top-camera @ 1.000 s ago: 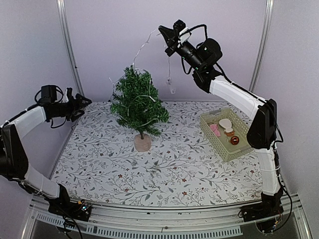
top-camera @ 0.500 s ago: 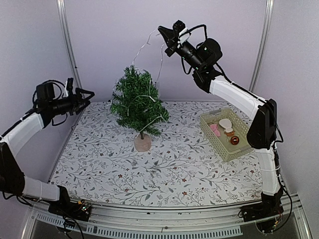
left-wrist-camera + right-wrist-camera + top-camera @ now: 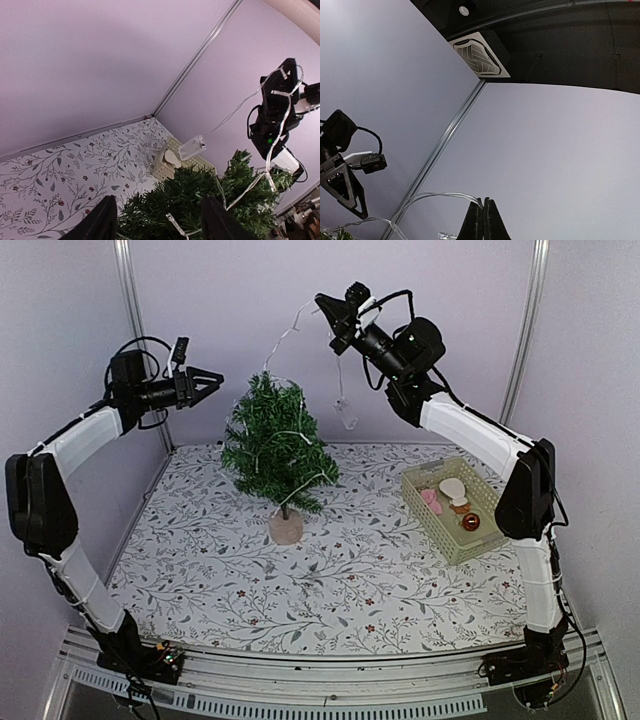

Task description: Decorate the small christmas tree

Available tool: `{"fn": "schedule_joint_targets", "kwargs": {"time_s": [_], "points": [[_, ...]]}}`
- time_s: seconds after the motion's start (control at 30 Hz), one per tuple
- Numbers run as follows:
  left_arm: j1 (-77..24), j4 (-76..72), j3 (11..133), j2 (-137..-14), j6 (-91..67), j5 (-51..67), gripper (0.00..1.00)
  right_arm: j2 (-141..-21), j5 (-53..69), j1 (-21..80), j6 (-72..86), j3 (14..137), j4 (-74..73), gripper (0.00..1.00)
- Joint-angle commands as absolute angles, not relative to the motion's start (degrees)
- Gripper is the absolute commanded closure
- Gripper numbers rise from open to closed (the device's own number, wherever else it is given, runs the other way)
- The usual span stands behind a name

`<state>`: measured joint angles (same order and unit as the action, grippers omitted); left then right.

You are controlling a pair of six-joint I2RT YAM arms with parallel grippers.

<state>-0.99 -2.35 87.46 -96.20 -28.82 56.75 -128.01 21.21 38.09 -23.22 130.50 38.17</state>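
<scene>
A worktop (image 3: 380, 580) covered with a flower-and-leaf print is seen nearest. On its right side a pale green slotted basket (image 3: 470, 545) is set, and in it a red bauble (image 3: 470, 523), a pink ornament (image 3: 431, 501) and a pale ornament (image 3: 453, 487) are laid. Farther back, left of the middle, the small christmas tree (image 3: 278, 445) is stood upright on its pale round base (image 3: 286, 527), well apart from the basket. A string of lights (image 3: 442, 194) is draped over its branches and is led upward from the treetop. At the far left, about level with the treetop and near it, the left pincer (image 3: 213, 380) is held in the air, pointed toward the tree. In the wrist view its fingers (image 3: 106, 220) are seen apart. Highest and farthest, above and to the right of the tree, the right pincer (image 3: 324, 302) is pressed together and clamped on the string of lights. From that string a small clear box (image 3: 346, 420) is hung beside the tree's upper right.
</scene>
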Motion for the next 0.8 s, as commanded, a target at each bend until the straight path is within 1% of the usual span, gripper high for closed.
{"fn": "schedule_joint_targets", "kwargs": {"time_s": [0.0,0.57,0.67,0.77], "points": [[-3.9,4.2,90.3,-97.4,-25.4,60.1,0.41,-125.5,21.4,38.6,-23.6,129.9,38.9,1.00],[-6.2,9.5,88.7,-99.2,-23.9,60.9,0.48,-125.5,21.6,38.8,-23.9,129.8,38.7,1.00],[-6.6,9.5,88.7,-99.4,-24.1,61.5,0.53,-125.5,21.6,38.8,-23.9,129.7,38.7,1.00],[-6.9,9.4,88.6,-99.7,-24.2,62.2,0.61,-125.5,21.5,38.8,-23.9,129.8,38.7,1.00]]}}
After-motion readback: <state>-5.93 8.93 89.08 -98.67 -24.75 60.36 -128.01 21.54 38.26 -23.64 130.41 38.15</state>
